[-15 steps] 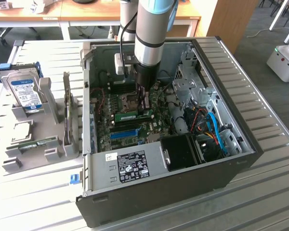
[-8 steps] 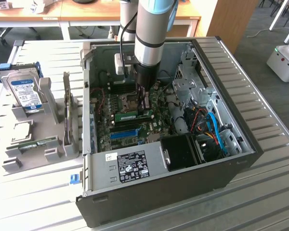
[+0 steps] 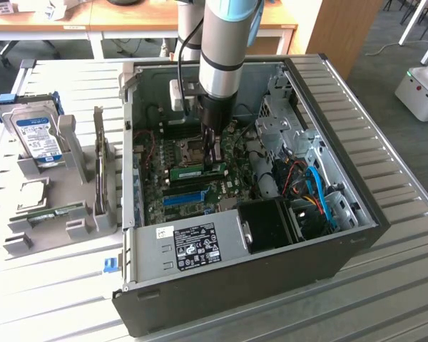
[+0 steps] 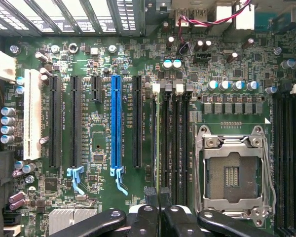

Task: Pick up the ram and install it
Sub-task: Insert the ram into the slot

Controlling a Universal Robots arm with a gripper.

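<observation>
The ram [image 3: 192, 172] is a long green stick standing on edge over the motherboard inside the open PC case [image 3: 357, 214]. My gripper [image 3: 215, 158] reaches straight down into the case and is shut on the stick's upper edge, near its end toward the exterior view's right. In the wrist view the two black fingertips [image 4: 149, 197] press together, the gripper [image 4: 158, 193] holding the ram [image 4: 156, 143] edge-on as a thin line. It runs along the black memory slots [image 4: 175, 148]. I cannot tell whether it is seated in one.
A blue slot [image 4: 117, 123] and the bare CPU socket [image 4: 234, 170] flank the memory slots. Cables and a black box [image 3: 271, 224] fill the case's near right. Outside, at the exterior view's left, a grey holder [image 3: 71, 142] carries a hard drive [image 3: 37, 135] and a small green board [image 3: 53, 214].
</observation>
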